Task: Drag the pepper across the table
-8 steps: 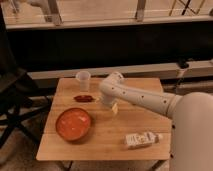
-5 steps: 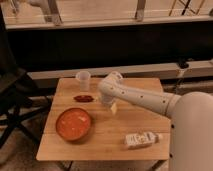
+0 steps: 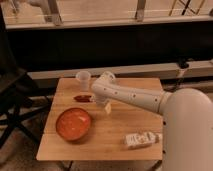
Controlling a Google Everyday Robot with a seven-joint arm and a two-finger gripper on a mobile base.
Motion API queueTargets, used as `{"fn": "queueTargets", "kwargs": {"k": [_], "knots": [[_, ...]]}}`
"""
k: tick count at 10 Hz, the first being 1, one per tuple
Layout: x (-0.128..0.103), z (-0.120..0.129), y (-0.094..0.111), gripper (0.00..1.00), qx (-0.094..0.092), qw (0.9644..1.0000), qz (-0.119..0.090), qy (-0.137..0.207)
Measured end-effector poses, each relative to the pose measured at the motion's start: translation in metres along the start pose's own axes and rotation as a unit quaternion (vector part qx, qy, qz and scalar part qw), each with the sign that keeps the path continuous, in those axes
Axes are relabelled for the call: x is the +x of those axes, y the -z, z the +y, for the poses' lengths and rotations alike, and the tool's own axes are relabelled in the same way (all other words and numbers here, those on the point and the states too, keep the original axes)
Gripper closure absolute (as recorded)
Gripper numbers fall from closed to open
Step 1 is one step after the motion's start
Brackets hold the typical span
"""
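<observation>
The pepper (image 3: 82, 98), small, slim and dark red, is seen lying flat on the table (image 3: 115, 131), in the far left part of the top, near the left edge and a little in from the far edge. Its length is laid roughly parallel to the far edge. Just beside its right end the gripper (image 3: 101, 102) is lowered towards the planks, at the end of the white arm (image 3: 132, 97), which is stretched in from the right side over the middle of the top. The fingers are spread wide, and nothing is seen held between them; whether the pepper is touched by them cannot be told.

A clear plastic cup (image 3: 83, 80) is stood upright behind the pepper, close to the far edge and apart from it. A large round orange-red bowl (image 3: 73, 124) is set nearer the front left corner, well apart from the pepper. A small pale carton (image 3: 142, 139) is laid on its side near the front right corner. The right edge is partly covered by the robot's white body (image 3: 190, 130). A dark chair (image 3: 15, 107) is placed off the left edge.
</observation>
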Motion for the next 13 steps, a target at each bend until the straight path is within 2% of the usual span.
{"fn": "queueTargets", "kwargs": {"k": [7,11,13], "knots": [[0.006,-0.034,-0.005,0.2,0.004,0.9986,0.01,-0.051],[0.01,-0.045,-0.011,0.2,0.0,0.995,0.022,-0.098],[0.012,-0.05,-0.015,0.2,-0.007,0.9913,0.033,-0.127]]}}
